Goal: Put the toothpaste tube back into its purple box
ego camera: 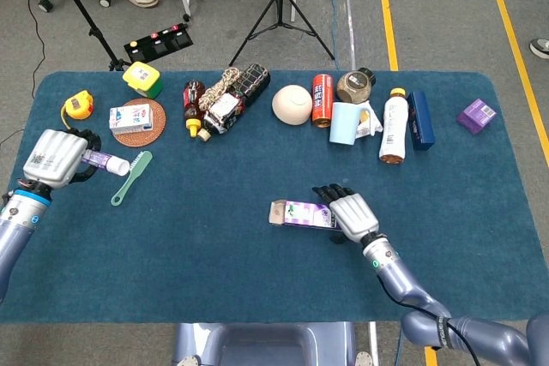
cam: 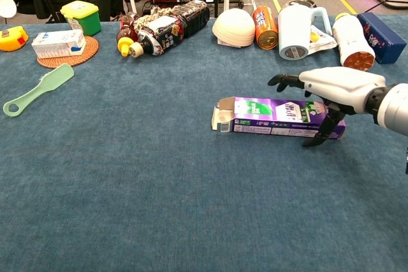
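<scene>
The purple toothpaste box (ego camera: 300,213) (cam: 274,118) lies flat mid-table, its open flap end (cam: 223,114) pointing to my left. My right hand (ego camera: 352,216) (cam: 338,86) hovers over the box's right end. Its fingers are spread above the top and its thumb (cam: 324,133) touches the near side. At the far left, my left hand (ego camera: 53,159) grips the toothpaste tube (ego camera: 101,161) well above the table, with the white cap (ego camera: 121,166) pointing right. The chest view does not show the left hand.
A green brush (ego camera: 130,177) (cam: 38,88) lies just right of the tube. Along the back stand a coaster with a small carton (ego camera: 135,119), dark bottles (ego camera: 225,100), a bowl (ego camera: 292,105), a can (ego camera: 322,88), a blue cup (ego camera: 345,123) and a white bottle (ego camera: 393,126).
</scene>
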Controlling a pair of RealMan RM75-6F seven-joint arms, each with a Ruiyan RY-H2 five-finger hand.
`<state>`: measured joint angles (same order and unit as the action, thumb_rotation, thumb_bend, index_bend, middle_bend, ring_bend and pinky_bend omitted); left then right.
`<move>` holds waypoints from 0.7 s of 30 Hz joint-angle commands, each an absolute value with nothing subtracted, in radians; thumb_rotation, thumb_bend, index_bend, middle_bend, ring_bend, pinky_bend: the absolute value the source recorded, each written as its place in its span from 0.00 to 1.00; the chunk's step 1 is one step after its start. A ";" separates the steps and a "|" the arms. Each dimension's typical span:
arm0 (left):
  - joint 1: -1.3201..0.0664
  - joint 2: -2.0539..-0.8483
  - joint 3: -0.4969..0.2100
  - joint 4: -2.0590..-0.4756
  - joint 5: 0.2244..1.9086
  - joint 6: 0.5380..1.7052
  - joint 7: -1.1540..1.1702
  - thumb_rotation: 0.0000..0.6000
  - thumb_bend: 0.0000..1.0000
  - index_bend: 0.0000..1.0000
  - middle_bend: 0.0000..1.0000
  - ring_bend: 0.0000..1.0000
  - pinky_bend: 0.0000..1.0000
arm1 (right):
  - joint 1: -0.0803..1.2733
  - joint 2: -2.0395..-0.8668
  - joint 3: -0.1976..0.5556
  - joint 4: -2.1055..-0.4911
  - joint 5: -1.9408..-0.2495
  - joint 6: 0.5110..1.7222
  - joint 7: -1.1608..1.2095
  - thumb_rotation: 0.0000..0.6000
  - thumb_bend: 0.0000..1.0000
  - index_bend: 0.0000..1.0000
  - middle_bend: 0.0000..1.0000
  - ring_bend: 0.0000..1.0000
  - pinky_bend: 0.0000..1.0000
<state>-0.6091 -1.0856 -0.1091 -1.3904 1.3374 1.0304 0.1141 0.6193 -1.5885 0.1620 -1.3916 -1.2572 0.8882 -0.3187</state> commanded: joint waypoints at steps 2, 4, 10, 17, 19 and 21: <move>-0.607 -1.088 -0.106 -1.377 1.339 1.022 0.106 1.00 0.35 0.59 0.51 0.45 0.60 | 0.634 -1.623 0.171 -1.354 -1.211 0.887 -0.367 1.00 0.08 0.13 0.25 0.24 0.36; -0.606 -1.091 -0.104 -1.368 1.340 1.018 0.101 1.00 0.35 0.59 0.51 0.45 0.60 | 0.635 -1.634 0.171 -1.337 -1.200 0.891 -0.375 1.00 0.11 0.17 0.29 0.29 0.42; -0.605 -1.095 -0.102 -1.358 1.347 1.015 0.088 1.00 0.35 0.59 0.51 0.45 0.60 | 0.638 -1.662 0.172 -1.296 -1.216 0.919 -0.340 1.00 0.29 0.38 0.49 0.49 0.66; -0.605 -1.095 -0.097 -1.376 1.369 1.015 0.078 1.00 0.35 0.59 0.51 0.45 0.60 | 0.642 -1.657 0.167 -1.286 -1.349 1.003 -0.186 1.00 0.44 0.47 0.58 0.57 0.70; -0.609 -1.087 -0.092 -1.411 1.397 1.024 0.095 1.00 0.35 0.59 0.51 0.45 0.60 | 0.648 -1.627 0.170 -1.332 -1.384 1.008 -0.113 1.00 0.44 0.48 0.58 0.57 0.70; -0.612 -1.080 -0.091 -1.437 1.405 1.026 0.121 1.00 0.35 0.59 0.51 0.45 0.60 | 0.654 -1.606 0.170 -1.360 -1.398 1.004 -0.083 1.00 0.45 0.48 0.58 0.57 0.70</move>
<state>-0.6078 -1.0882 -0.0942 -1.4110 1.3935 1.0211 0.0969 0.6448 -1.6393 0.1692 -1.3149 -1.3580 0.9923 -0.1404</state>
